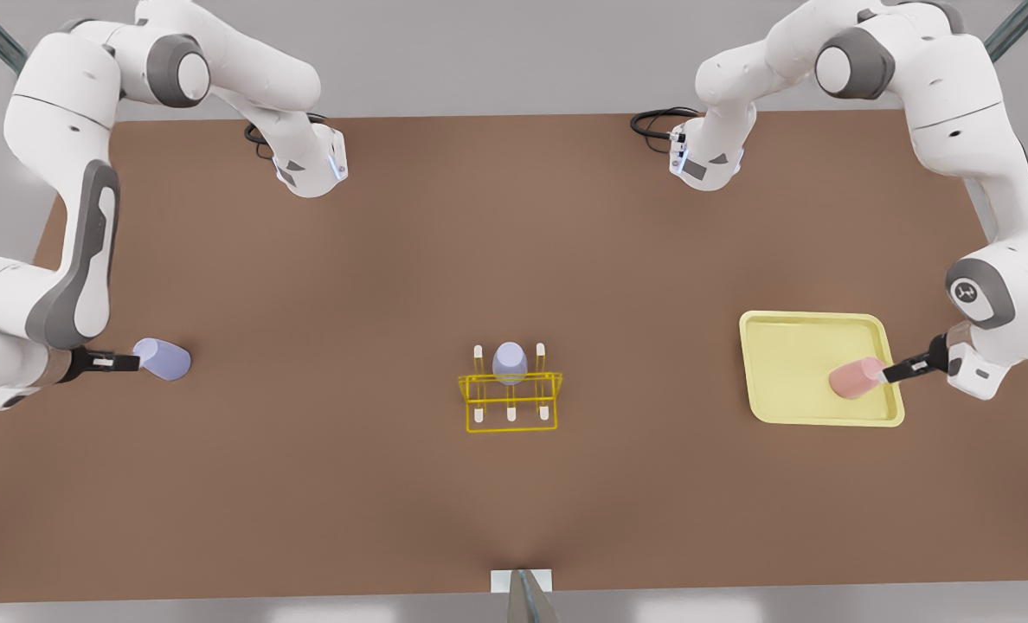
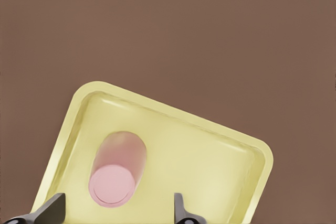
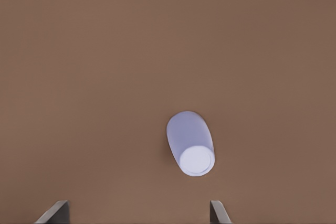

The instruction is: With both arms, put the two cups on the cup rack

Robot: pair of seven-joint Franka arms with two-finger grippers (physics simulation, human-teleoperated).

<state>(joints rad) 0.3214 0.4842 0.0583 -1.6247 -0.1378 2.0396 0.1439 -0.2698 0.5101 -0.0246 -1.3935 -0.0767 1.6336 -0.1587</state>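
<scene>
Cups for this task sit at opposite ends of the brown table [image 1: 324, 484], with the cup rack between them.

At the front view's left, the lavender-blue cup [image 1: 163, 359] rests on the bare table surface. The right end effector [image 1: 130, 361] is just beside this cup at its side toward the front view's left edge. In the right wrist view the same cup [image 3: 190, 143] appears between and beyond the two dark fingertips [image 3: 54, 213], which are spread wide apart and not touching it.

At the centre, the cup rack [image 1: 510, 399] stands on the table as a bright-yellow wire frame with white-tipped upright pegs. A third lavender cup [image 1: 510, 362] is seated on the middle peg of the far row.

At the front view's right, the pale-yellow tray [image 1: 791, 346] lies flat on the table. The salmon-pink cup [image 1: 857, 378] is inside the tray, near the corner toward the front view's lower right. The left end effector [image 1: 893, 373] is just beside this cup, above the tray's rim. In the left wrist view the pink cup [image 2: 117, 169] stands on the tray floor [image 2: 205, 156], nearer one fingertip [image 2: 50, 211] than the other; the fingers are spread apart and grip nothing.
</scene>
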